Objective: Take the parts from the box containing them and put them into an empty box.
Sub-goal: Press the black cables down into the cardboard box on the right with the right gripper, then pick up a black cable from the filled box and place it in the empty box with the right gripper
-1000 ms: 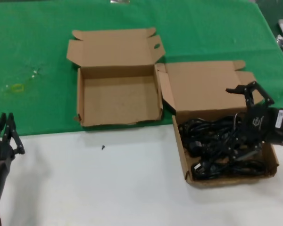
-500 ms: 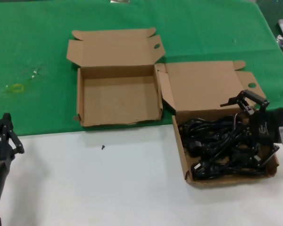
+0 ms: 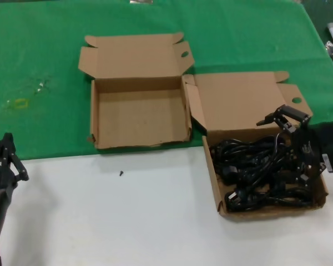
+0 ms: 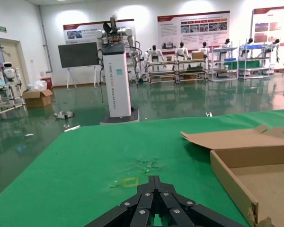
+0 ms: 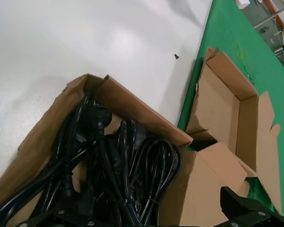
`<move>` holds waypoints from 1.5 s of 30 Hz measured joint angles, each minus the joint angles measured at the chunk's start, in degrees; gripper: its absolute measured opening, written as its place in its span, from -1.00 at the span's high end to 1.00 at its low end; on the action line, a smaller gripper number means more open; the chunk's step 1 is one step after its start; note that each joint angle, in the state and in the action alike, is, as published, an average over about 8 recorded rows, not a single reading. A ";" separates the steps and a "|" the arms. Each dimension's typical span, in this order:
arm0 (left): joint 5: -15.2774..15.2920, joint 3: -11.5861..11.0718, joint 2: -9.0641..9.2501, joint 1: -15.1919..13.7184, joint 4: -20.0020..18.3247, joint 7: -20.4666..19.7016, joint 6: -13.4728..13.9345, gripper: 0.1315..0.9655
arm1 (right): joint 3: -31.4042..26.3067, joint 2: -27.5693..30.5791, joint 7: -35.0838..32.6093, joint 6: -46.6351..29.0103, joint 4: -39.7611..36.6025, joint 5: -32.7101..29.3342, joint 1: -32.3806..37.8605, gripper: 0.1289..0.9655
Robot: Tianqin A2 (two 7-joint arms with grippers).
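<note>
Power cords (image 3: 263, 172) lay tangled in the right-hand carton (image 3: 215, 183); soft, springy, likely to drag neighbours, so best pinched at a bunched coil. Right gripper (image 3: 299, 147) reached in, jaws spread, holding nothing. Empty carton (image 3: 140, 113) stood just beside. Left gripper (image 3: 3, 160) parked, jaws closed.

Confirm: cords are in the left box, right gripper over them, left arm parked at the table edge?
Wrong box. The head view shows the cords in the right box; the left box is empty. Right gripper is over them, left gripper parked at the table edge.
</note>
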 joint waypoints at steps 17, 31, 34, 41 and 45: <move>0.02 0.00 0.00 0.00 0.00 -0.01 0.00 0.97 | -0.49 -0.85 -1.09 -0.14 -2.05 -1.35 0.65 -0.61; 0.02 0.00 0.00 0.00 0.00 -0.01 0.00 0.97 | -0.42 -1.02 -1.34 -0.37 -3.20 -1.52 0.71 -0.04; 0.02 0.00 0.00 0.00 0.00 -0.01 0.00 0.97 | -0.45 -1.00 -1.20 -0.55 -3.41 -1.55 0.82 0.16; 0.01 0.00 0.00 0.00 0.00 -0.01 0.00 0.97 | -0.26 -0.52 -0.51 -0.93 -3.42 -1.41 0.59 0.36; 0.01 0.00 0.00 0.00 0.00 -0.01 0.00 0.97 | 0.12 0.05 -0.09 -0.97 -3.03 -1.16 0.17 0.53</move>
